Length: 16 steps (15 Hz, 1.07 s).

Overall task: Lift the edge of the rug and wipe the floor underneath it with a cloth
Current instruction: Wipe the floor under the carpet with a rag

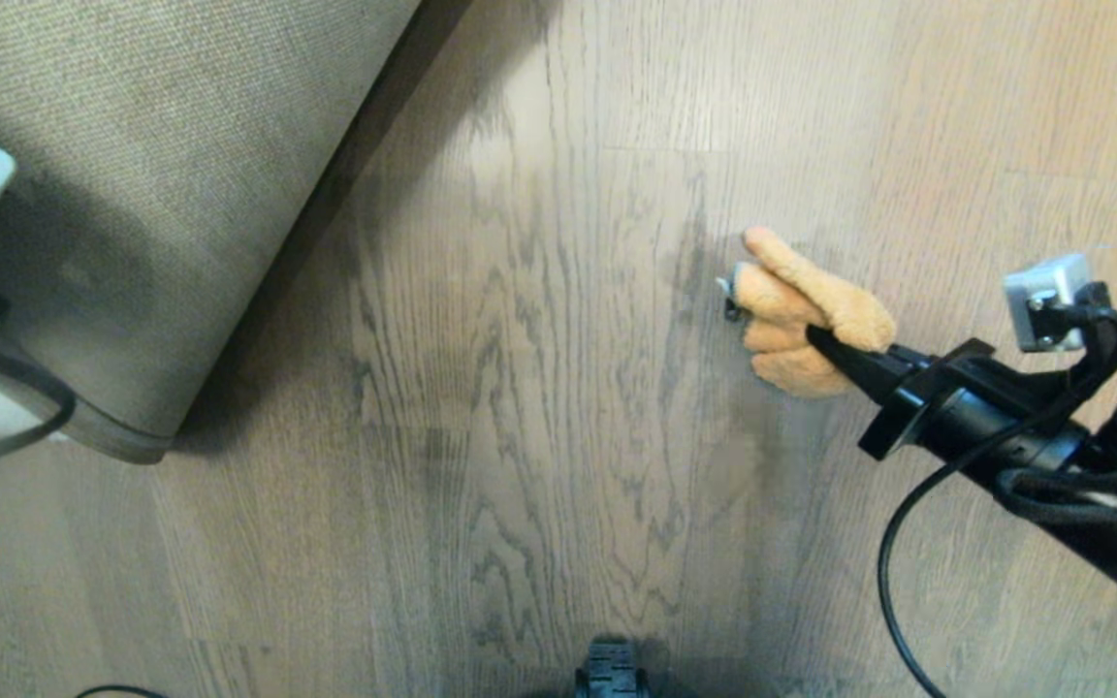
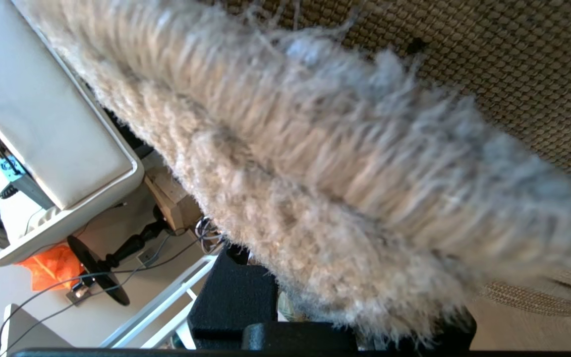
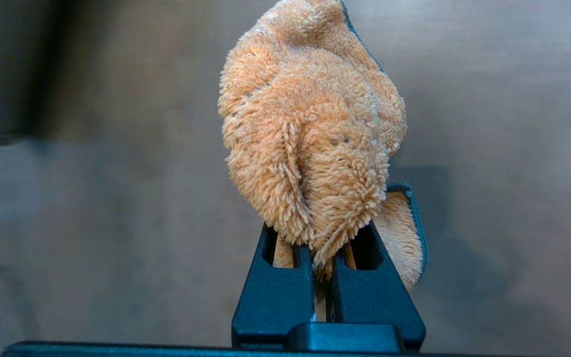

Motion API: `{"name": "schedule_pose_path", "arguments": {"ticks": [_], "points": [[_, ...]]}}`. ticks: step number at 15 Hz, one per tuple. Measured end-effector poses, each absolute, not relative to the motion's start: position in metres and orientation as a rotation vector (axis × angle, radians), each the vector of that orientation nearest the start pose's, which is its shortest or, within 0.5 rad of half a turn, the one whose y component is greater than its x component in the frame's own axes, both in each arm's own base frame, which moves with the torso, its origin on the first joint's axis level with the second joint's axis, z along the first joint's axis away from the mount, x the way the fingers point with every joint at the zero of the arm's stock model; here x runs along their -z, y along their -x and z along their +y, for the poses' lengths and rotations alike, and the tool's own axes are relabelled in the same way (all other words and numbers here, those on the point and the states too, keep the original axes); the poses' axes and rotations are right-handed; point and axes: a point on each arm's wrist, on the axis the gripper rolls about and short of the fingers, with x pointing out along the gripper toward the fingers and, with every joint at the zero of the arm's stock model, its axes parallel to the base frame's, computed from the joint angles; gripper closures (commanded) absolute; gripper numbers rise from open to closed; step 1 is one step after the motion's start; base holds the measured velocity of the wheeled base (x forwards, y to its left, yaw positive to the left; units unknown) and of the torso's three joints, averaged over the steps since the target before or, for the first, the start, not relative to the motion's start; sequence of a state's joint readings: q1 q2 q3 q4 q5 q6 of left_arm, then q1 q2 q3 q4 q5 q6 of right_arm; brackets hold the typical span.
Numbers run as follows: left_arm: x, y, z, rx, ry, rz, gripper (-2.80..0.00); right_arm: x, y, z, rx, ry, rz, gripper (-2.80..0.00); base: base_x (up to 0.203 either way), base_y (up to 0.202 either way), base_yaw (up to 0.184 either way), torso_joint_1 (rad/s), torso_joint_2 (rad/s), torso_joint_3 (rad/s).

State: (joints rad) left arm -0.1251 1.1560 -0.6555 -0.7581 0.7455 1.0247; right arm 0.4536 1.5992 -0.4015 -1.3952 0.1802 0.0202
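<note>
The rug [image 1: 132, 194] is folded back at its edge, so the tan woven backing faces up and covers the far left of the head view, with bare floor [image 1: 539, 388] exposed to the right of it. By its look it is a big, floppy but fairly heavy sheet: the pile is soft and the backing coarse, so it should bend easily yet drag on whatever lifts it, and the bound edge is the sensible place to hold. The left claw [image 2: 325, 327] is closed on that edge, pile bunched between its fingers. The cloth [image 1: 806, 315] is light, plush and lumpy, likely to squash flat under pressure and slide readily over wood. It sits well to the right of the rug, pinched by a gathered fold in the shut right claw [image 3: 322, 277], most of it bulging free beyond the fingertips. No containers are in view, so nothing to report inside any.
</note>
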Motion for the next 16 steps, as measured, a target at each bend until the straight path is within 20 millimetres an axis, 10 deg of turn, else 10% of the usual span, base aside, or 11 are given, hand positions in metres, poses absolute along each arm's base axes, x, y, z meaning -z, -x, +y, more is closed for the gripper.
{"name": "schedule_pose_path", "arguments": {"ticks": [8,16], "points": [[-0.278,-0.158,-0.004,-0.695,-0.875,0.117,0.0,-0.171,-0.197,0.235,-1.042,-0.119,-0.168,0.0,0.0,0.0,0.0,0.0,0.0,0.0],[-0.277,-0.157,-0.004,-0.713,-0.866,0.129,0.0,-0.146,-0.196,0.309,-1.066,-0.167,-0.127,0.0,0.0,0.0,0.0,0.0,0.0,0.0]]}}
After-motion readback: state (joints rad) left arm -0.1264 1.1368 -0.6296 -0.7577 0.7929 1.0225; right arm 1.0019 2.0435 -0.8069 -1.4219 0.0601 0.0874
